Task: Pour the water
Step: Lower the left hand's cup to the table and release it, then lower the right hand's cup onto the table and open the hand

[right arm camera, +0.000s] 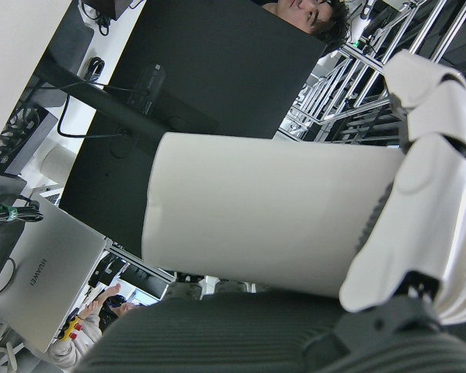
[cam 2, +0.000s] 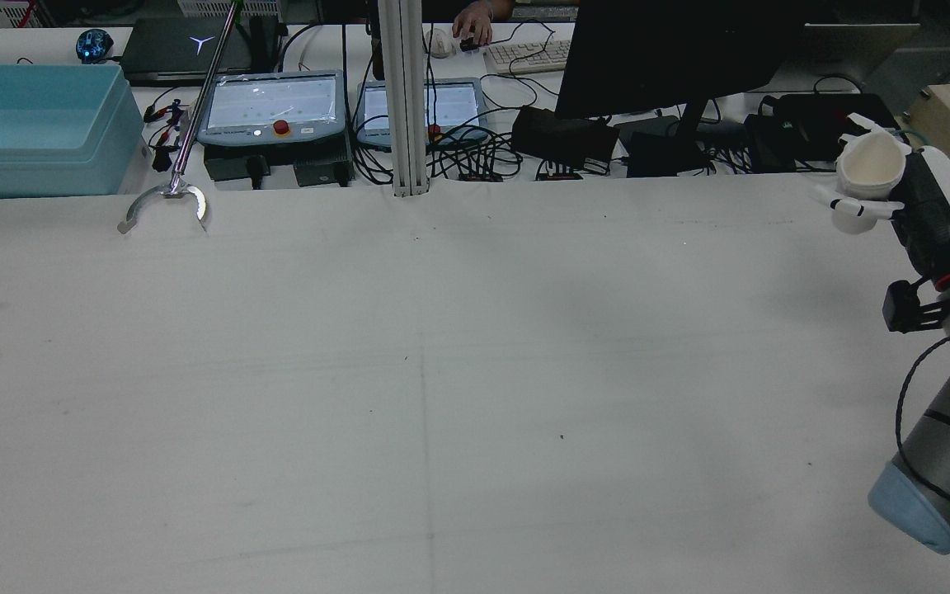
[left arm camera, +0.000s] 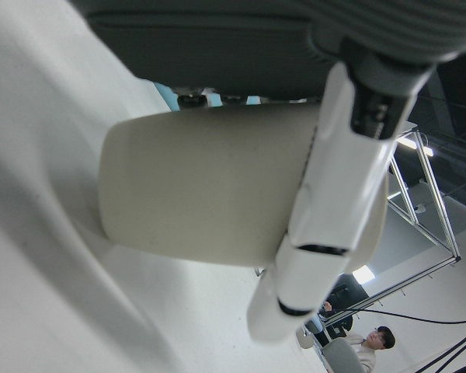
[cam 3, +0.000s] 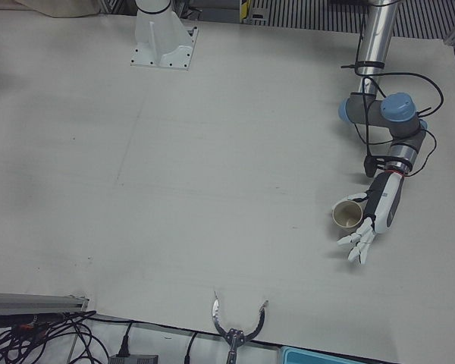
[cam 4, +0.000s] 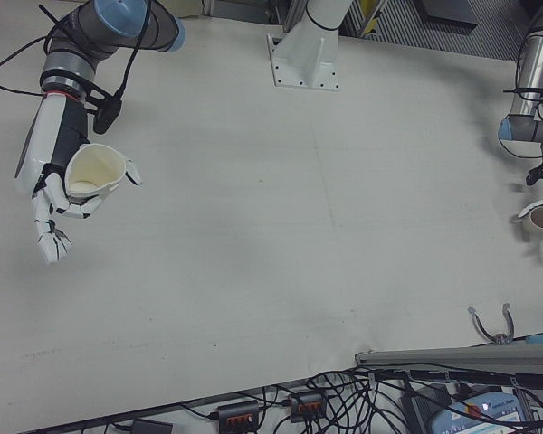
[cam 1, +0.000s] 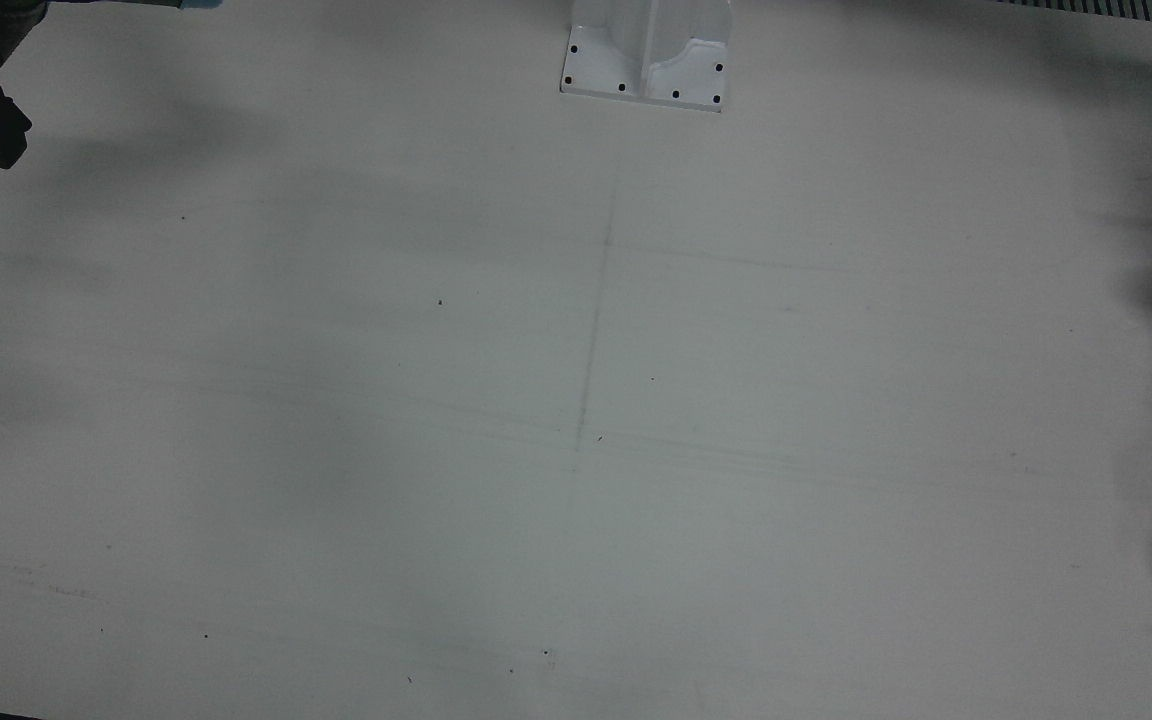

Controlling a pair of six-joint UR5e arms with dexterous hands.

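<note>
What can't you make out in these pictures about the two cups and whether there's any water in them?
- Water in the right hand's spouted cup: its inside looks pale in the right-front view, but clear water would not show.
- Inside of the left hand's cup: too small in the left-front view, and the left hand view shows only its outer wall.
- Front view: both hands lie past its side edges.
- Rear view: the left hand is cut off by the left edge.
</note>
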